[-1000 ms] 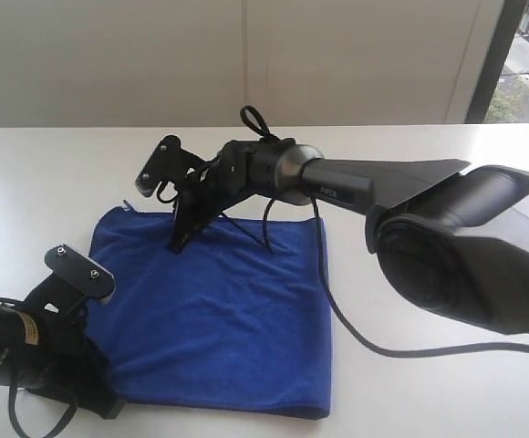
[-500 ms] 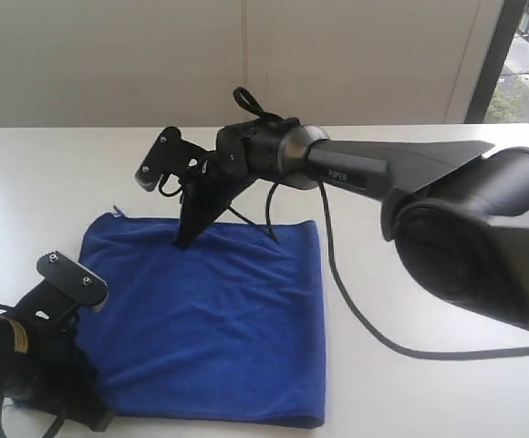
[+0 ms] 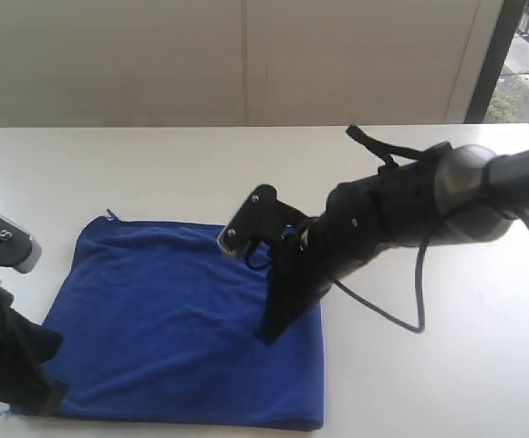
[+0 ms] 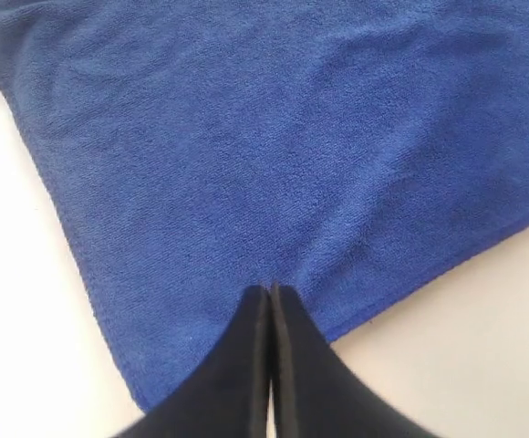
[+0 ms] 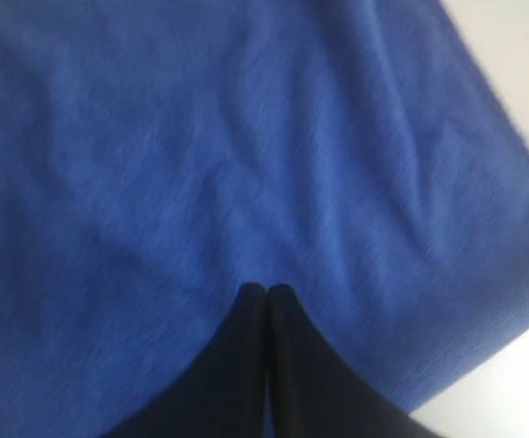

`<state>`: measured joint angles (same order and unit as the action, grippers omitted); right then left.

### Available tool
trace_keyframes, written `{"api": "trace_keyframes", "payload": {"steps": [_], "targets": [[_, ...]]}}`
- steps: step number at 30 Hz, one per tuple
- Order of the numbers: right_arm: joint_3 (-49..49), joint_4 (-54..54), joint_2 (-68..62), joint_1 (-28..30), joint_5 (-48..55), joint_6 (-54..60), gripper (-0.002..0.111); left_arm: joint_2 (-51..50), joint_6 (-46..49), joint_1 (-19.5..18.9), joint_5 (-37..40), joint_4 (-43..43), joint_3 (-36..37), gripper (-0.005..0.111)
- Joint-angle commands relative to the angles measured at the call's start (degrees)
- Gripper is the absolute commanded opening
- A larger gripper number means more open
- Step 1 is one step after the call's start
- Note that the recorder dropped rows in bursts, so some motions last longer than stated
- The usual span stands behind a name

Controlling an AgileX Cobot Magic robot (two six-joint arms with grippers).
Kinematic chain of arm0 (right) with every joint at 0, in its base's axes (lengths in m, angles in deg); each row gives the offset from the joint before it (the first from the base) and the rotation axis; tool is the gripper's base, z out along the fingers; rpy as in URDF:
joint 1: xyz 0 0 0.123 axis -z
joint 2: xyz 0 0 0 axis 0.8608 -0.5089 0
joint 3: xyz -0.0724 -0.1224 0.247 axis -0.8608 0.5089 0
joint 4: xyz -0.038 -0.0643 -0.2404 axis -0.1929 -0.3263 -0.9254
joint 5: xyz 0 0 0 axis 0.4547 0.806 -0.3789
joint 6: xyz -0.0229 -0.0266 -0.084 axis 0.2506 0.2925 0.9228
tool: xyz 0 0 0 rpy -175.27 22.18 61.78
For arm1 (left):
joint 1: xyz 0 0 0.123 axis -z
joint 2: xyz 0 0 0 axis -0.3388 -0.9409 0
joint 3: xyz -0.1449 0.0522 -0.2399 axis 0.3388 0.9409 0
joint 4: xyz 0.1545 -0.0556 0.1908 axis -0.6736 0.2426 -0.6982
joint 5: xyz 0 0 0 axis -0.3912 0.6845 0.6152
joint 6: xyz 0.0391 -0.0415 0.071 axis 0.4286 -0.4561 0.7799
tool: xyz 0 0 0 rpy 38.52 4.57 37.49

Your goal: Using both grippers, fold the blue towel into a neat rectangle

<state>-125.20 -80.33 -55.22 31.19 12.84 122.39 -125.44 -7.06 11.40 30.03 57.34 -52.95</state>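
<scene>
My left gripper (image 4: 271, 292) has its jaws pressed together with no cloth between them. Its tip sits over the blue towel (image 3: 173, 319), just inside one corner, with the hem running close by on both sides. My right gripper (image 5: 266, 290) is closed the same way and is empty too. In the exterior view its tip comes down on the towel near the right-hand edge. The towel lies spread flat on the white table (image 3: 109, 173), roughly rectangular, with a few shallow wrinkles and its edges fairly straight. I cannot tell whether it is a single layer or already doubled.

I judge it light, soft and limp. It will sag and drape the moment I lift it, and it will hold no shape of its own. The terry pile should give my fingers good purchase, so slipping worries me little. The trouble is that it lies thin on a hard top, so I must open up and push one finger under the hem. I would take it at two corners of the same edge, one per gripper, so it rises evenly. A pinch in the middle would only bunch it
</scene>
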Motion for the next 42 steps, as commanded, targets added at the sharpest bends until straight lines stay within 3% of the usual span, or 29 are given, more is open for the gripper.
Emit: {"api": "trace_keyframes", "payload": {"steps": [1,15,26,34,38,42], "targets": [[5.82,1.98,1.2,-0.69,0.01,-0.59,0.0,4.57,-1.94,-0.26,4.33,0.12,0.37,0.0],[14.13,2.09,1.82,-2.7,9.3,-8.59,0.0,12.44,-3.11,-0.26,8.86,0.38,0.37,0.0],[16.61,5.12,6.07,-19.45,11.23,-12.92,0.0,12.43,-3.11,-0.26,8.98,0.38,0.37,0.0],[11.66,8.82,5.05,-29.02,10.84,-12.92,0.0,12.43,-3.11,-0.26,8.98,0.38,0.37,0.0],[8.05,5.78,7.42,-29.2,11.16,-12.8,0.0,12.43,-3.11,-0.26,8.98,0.38,0.37,0.0],[6.27,-5.66,11.74,-24.27,11.21,-19.47,0.0,12.43,-3.11,-0.26,8.98,0.38,0.37,0.0]]}}
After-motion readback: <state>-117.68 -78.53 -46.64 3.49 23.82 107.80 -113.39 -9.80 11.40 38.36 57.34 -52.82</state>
